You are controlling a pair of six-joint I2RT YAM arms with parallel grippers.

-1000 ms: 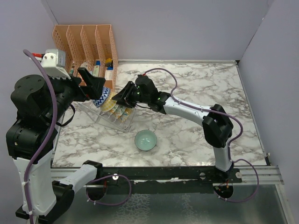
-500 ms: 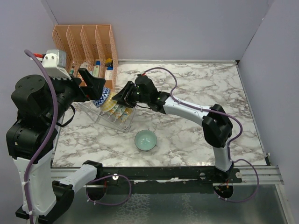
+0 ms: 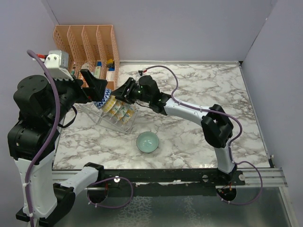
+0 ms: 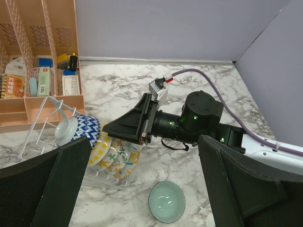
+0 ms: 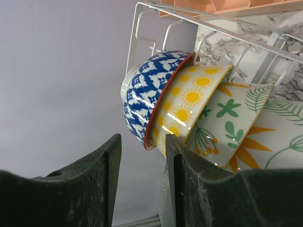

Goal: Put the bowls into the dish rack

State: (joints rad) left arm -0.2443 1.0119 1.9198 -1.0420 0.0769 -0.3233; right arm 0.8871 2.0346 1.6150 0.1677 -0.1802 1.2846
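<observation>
The wire dish rack stands at the left and holds several bowls on edge: a blue-patterned bowl, a yellow sun bowl and cream floral bowls. The right wrist view shows the rack with the blue bowl, the yellow bowl and a cream bowl. My right gripper is open and empty, its fingertips just short of the blue bowl's rim. A plain teal bowl sits upright on the table. My left gripper hangs open and empty above the rack's left end.
An orange slotted organizer with small items stands against the back wall, right behind the rack. The right arm stretches across the middle of the marble table. Walls close in on the left, back and right.
My right gripper has shifted slightly up and left over the racked bowls. The left arm and the teal bowl have not moved.
</observation>
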